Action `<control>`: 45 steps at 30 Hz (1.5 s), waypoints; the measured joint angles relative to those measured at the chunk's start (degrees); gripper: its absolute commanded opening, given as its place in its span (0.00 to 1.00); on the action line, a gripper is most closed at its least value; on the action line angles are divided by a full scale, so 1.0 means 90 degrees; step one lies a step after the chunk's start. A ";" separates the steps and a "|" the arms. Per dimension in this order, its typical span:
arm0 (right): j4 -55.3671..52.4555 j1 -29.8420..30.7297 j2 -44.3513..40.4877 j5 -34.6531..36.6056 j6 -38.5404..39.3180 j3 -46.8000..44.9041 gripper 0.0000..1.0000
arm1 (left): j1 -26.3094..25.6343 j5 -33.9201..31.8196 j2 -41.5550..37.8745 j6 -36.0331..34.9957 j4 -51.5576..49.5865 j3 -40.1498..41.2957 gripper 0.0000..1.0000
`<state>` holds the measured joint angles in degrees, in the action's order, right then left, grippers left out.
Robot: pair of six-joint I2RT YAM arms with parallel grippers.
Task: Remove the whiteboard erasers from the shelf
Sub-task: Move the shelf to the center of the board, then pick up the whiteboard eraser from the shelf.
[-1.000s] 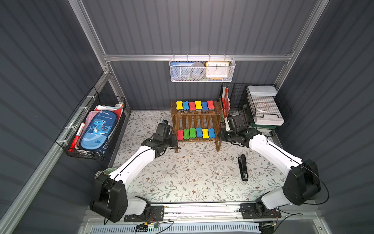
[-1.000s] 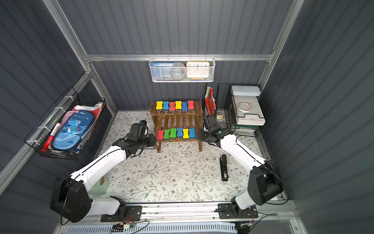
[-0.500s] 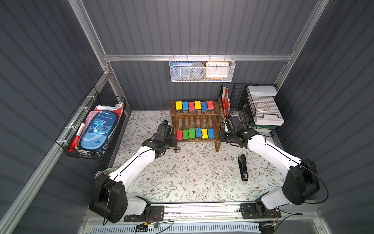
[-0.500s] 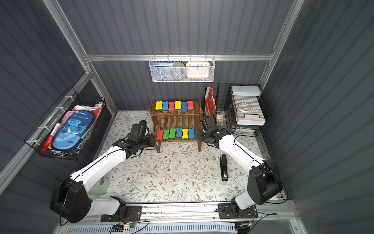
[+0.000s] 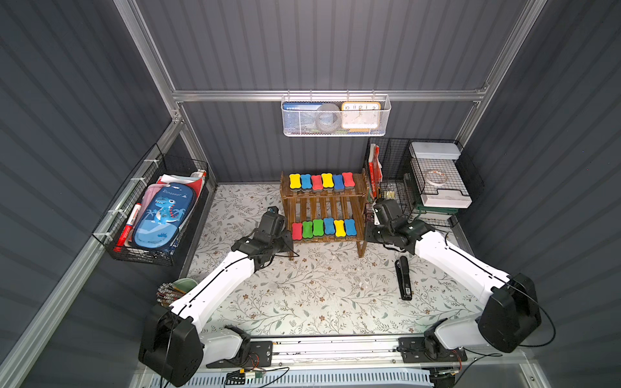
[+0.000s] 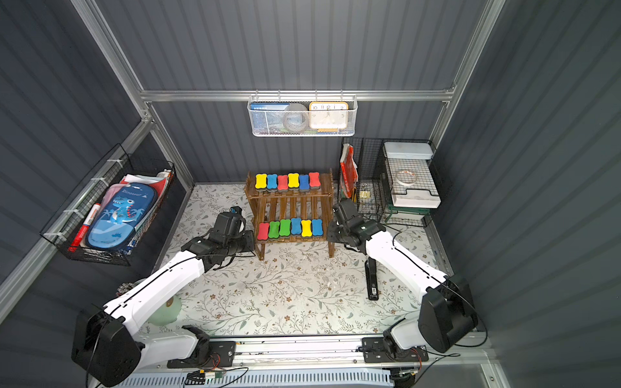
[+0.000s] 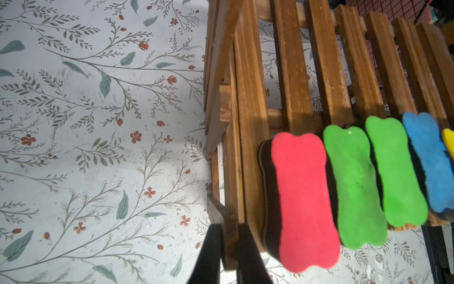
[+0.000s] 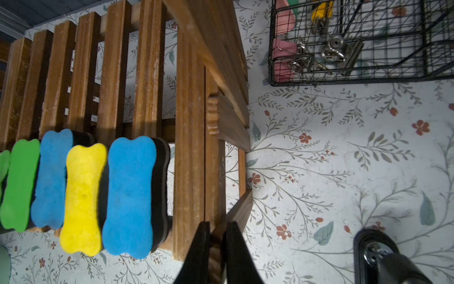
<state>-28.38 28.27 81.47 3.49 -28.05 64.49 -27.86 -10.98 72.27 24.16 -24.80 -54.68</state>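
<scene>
Shelf: the shelf (image 5: 322, 208) is standing upright on the floral counter (image 5: 319, 295), in the middle of the frame in both top views, near the back wall.
Whiteboard erasers: all twelve whiteboard erasers (image 5: 317, 182) are lying on the shelf, with six in a row on the upper tier and six in a row on the lower tier.
Lower row: from picture left, it is running red (image 7: 304, 201), green, green, blue, yellow, blue (image 8: 130, 194). The erasers are side by side, and their front ends are sticking out past the slats.
Left jaws: they are closing on a wooden piece at the shelf's front corner on the picture-left side. In the left wrist view the wood is sitting between the two black fingers (image 7: 211, 255), just beside the red eraser.
Right jaws: they are gripping the shelf in the same way at the front corner on the picture-right side. The wood is sitting between the fingers (image 8: 199, 253), near the end blue eraser.
Arms: the left arm (image 5: 228, 275) and the right arm (image 5: 453, 258) are reaching up from the bottom of the frame.
Stapler: a black stapler (image 5: 403, 277) is lying on the counter at the lower right of the shelf, apart from it.
</scene>
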 measured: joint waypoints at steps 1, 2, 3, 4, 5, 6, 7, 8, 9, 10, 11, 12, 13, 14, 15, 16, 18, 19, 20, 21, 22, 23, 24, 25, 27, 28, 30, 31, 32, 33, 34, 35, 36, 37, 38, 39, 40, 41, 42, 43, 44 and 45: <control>0.0000 0.0015 -0.0034 0.0022 -0.0002 -0.0032 0.00 | -0.0041 -0.0034 -0.0032 0.0024 -0.0046 0.0007 0.00; -0.0010 0.0034 -0.0066 0.0032 -0.0010 -0.0056 0.00 | -0.0080 -0.0075 -0.0061 0.0049 -0.0095 0.0015 0.00; -0.0024 0.0041 -0.0087 0.0049 -0.0017 -0.0070 0.00 | -0.0119 -0.0112 -0.0083 0.0073 -0.0136 0.0017 0.00; -0.0029 0.0051 -0.0114 0.0053 -0.0022 -0.0095 0.00 | -0.0158 -0.0143 -0.0100 0.0092 -0.0175 0.0019 0.00; -0.0029 0.0051 -0.0143 0.0056 -0.0027 -0.0124 0.00 | -0.0185 -0.0170 -0.0117 0.0107 -0.0202 0.0022 0.00; -0.0034 0.0058 -0.0165 0.0063 -0.0036 -0.0138 0.00 | -0.0211 -0.0199 -0.0124 0.0121 -0.0223 0.0024 0.00; -0.0041 0.0073 -0.0185 0.0075 -0.0049 -0.0158 0.00 | -0.0243 -0.0233 -0.0134 0.0138 -0.0245 0.0027 0.00; -0.0041 0.0085 -0.0204 0.0083 -0.0058 -0.0170 0.00 | -0.0255 -0.0260 -0.0143 0.0148 -0.0260 0.0029 0.00; -0.0053 0.0090 -0.0216 0.0085 -0.0070 -0.0175 0.00 | -0.0274 -0.0279 -0.0146 0.0163 -0.0270 0.0029 0.00; -0.0053 0.0100 -0.0228 0.0097 -0.0075 -0.0187 0.00 | -0.0289 -0.0308 -0.0151 0.0170 -0.0279 0.0029 0.00; -0.0051 0.0112 -0.0240 0.0104 -0.0097 -0.0202 0.00 | -0.0296 -0.0325 -0.0151 0.0172 -0.0287 0.0029 0.01; -0.0051 0.0121 -0.0250 0.0114 -0.0117 -0.0209 0.00 | -0.0299 -0.0335 -0.0153 0.0177 -0.0294 0.0029 0.05; -0.0049 0.0134 -0.0255 0.0124 -0.0134 -0.0219 0.00 | -0.0304 -0.0355 -0.0155 0.0189 -0.0299 0.0029 0.11; -0.0046 0.0141 -0.0255 0.0143 -0.0155 -0.0219 0.00 | -0.0313 -0.0367 -0.0158 0.0197 -0.0304 0.0029 0.17; -0.0046 0.0146 -0.0257 0.0148 -0.0165 -0.0221 0.00 | -0.0321 -0.0374 -0.0160 0.0216 -0.0308 0.0029 0.22; -0.0049 0.0146 -0.0260 0.0170 -0.0170 -0.0221 0.00 | -0.0323 -0.0374 -0.0170 0.0267 -0.0328 0.0029 0.26; -0.0049 0.0146 -0.0274 0.0197 -0.0185 -0.0228 0.10 | -0.0323 -0.0381 -0.0214 0.0359 -0.0415 0.0029 0.32; -0.0049 0.0146 -0.0274 0.0202 -0.0189 -0.0228 0.14 | -0.0323 -0.0391 -0.0240 0.0408 -0.0444 0.0029 0.34; -0.0049 0.0146 -0.0274 0.0214 -0.0194 -0.0228 0.16 | -0.0323 -0.0403 -0.0260 0.0432 -0.0454 0.0029 0.35; -0.0049 0.0146 -0.0277 0.0221 -0.0221 -0.0228 0.19 | -0.0323 -0.0418 -0.0282 0.0452 -0.0471 0.0029 0.38; -0.0049 0.0146 -0.0277 0.0219 -0.0257 -0.0228 0.22 | -0.0323 -0.0437 -0.0299 0.0464 -0.0505 0.0029 0.42; -0.0049 0.0146 -0.0277 0.0216 -0.0311 -0.0228 0.25 | -0.0323 -0.0454 -0.0311 0.0474 -0.0539 0.0024 0.44; -0.0044 0.0146 -0.0289 0.0221 -0.0357 -0.0226 0.27 | -0.0323 -0.0474 -0.0313 0.0488 -0.0580 0.0015 0.47; -0.0046 0.0146 -0.0316 0.0240 -0.0389 -0.0223 0.29 | -0.0323 -0.0495 -0.0316 0.0500 -0.0629 -0.0007 0.49; -0.0075 0.0146 -0.0398 0.0282 -0.0449 -0.0192 0.33 | -0.0323 -0.0549 -0.0330 0.0508 -0.0763 -0.0104 0.54; -0.0109 0.0146 -0.0457 0.0318 -0.0481 -0.0158 0.36 | -0.0323 -0.0588 -0.0350 0.0508 -0.0828 -0.0177 0.57; -0.0177 0.0146 -0.0600 0.0423 -0.0510 -0.0085 0.38 | -0.0323 -0.0644 -0.0413 0.0515 -0.0947 -0.0364 0.61; -0.0204 0.0146 -0.0699 0.0488 -0.0525 -0.0056 0.40 | -0.0323 -0.0661 -0.0461 0.0512 -0.1013 -0.0486 0.65; -0.0243 0.0146 -0.0797 0.0537 -0.0534 -0.0024 0.40 | -0.0323 -0.0673 -0.0503 0.0505 -0.1071 -0.0590 0.69; -0.0304 0.0146 -0.0903 0.0595 -0.0539 0.0032 0.42 | -0.0323 -0.0695 -0.0561 0.0481 -0.1139 -0.0750 0.73; -0.0379 0.0146 -0.1005 0.0639 -0.0534 0.0117 0.42 | -0.0323 -0.0699 -0.0610 0.0459 -0.1183 -0.0901 0.78; -0.0459 0.0143 -0.1071 0.0665 -0.0493 0.0238 0.43 | -0.0323 -0.0695 -0.0644 0.0420 -0.1224 -0.1037 0.85; -0.0571 0.0143 -0.1105 0.0687 -0.0440 0.0440 0.42 | -0.0323 -0.0687 -0.0663 0.0389 -0.1260 -0.1188 0.96; -0.0724 0.0141 -0.1095 0.0692 -0.0350 0.0736 0.42 | -0.0323 -0.0668 -0.0668 0.0352 -0.1277 -0.1331 0.99; -0.0840 0.0141 -0.1049 0.0690 -0.0265 0.1047 0.43 | -0.0323 -0.0636 -0.0665 0.0352 -0.1282 -0.1445 0.99; -0.1027 0.0138 -0.0930 0.0656 -0.0124 0.1535 0.43 | -0.0323 -0.0602 -0.0653 0.0345 -0.1290 -0.1549 0.99; -0.1156 0.0138 -0.0782 0.0614 0.0002 0.2013 0.42 | -0.0323 -0.0563 -0.0636 0.0325 -0.1292 -0.1630 0.99; -0.1217 0.0138 -0.0634 0.0583 0.0100 0.2431 0.43 | -0.0323 -0.0534 -0.0619 0.0304 -0.1292 -0.1676 0.99; -0.1275 0.0138 -0.0461 0.0534 0.0204 0.2873 0.42 | -0.0323 -0.0498 -0.0597 0.0279 -0.1294 -0.1707 0.99; -0.1360 0.0138 -0.0277 0.0481 0.0296 0.3286 0.42 | -0.0323 -0.0471 -0.0571 0.0255 -0.1294 -0.1712 0.99; -0.1406 0.0138 -0.0117 0.0442 0.0376 0.3602 0.43 | -0.0323 -0.0447 -0.0544 0.0233 -0.1299 -0.1712 0.99; -0.1486 0.0138 0.0078 0.0408 0.0442 0.3934 0.43 | -0.0323 -0.0435 -0.0510 0.0216 -0.1302 -0.1712 0.99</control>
<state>-41.76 29.52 82.17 7.16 -24.08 99.90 -30.76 -14.90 67.68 26.11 -36.51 -70.08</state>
